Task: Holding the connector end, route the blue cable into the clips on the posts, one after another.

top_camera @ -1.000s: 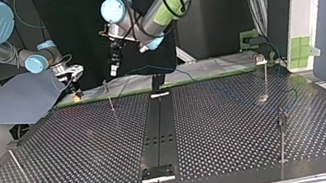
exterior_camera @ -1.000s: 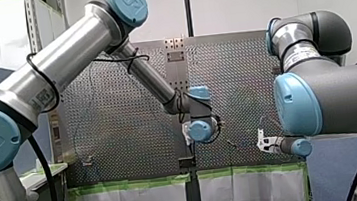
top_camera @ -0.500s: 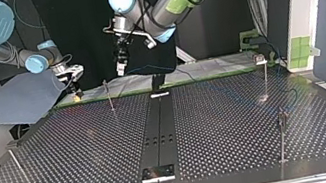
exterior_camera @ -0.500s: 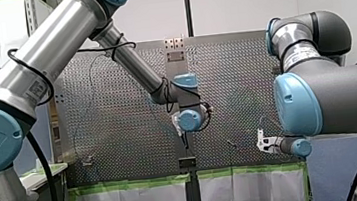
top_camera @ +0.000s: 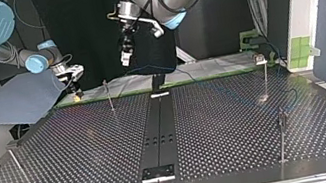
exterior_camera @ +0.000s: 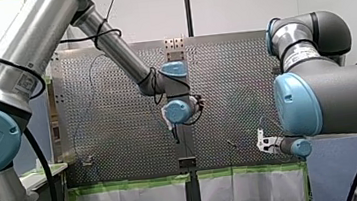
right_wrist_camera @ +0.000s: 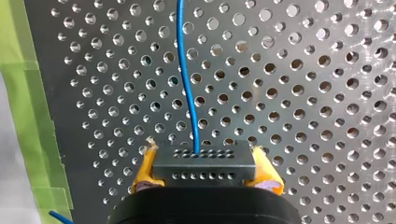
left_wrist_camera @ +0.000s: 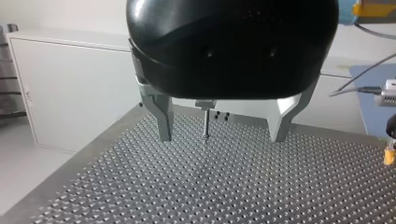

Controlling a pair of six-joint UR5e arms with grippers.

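In the right wrist view my right gripper (right_wrist_camera: pixel 205 173) has its yellow pads (right_wrist_camera: pixel 144 170) shut on a dark grey connector (right_wrist_camera: pixel 204 161). The blue cable (right_wrist_camera: pixel 186 79) leaves the connector and runs ahead over the perforated table (right_wrist_camera: pixel 303 93). In the top view that gripper (top_camera: pixel 76 90) sits low at the far left edge, beside a thin post (top_camera: pixel 108 95). My left gripper (top_camera: pixel 125 57) hangs high above the far edge. Its metal fingers (left_wrist_camera: pixel 161 116) stand wide apart with nothing between them, and a post (left_wrist_camera: pixel 205 123) rises far ahead of them.
More posts stand at the top view's right (top_camera: pixel 266 76), near right (top_camera: pixel 283 136) and near left (top_camera: pixel 16 165). A dark centre rail (top_camera: pixel 157 128) ends in a bracket (top_camera: pixel 157 172). A blue-grey sheet (top_camera: pixel 15 99) lies past the table's left. Green tape (right_wrist_camera: pixel 28 93) lines the table's edge.
My left arm has lifted its gripper higher, drifting toward the top view's right and the front view's left. My right arm and the connector have stayed put.
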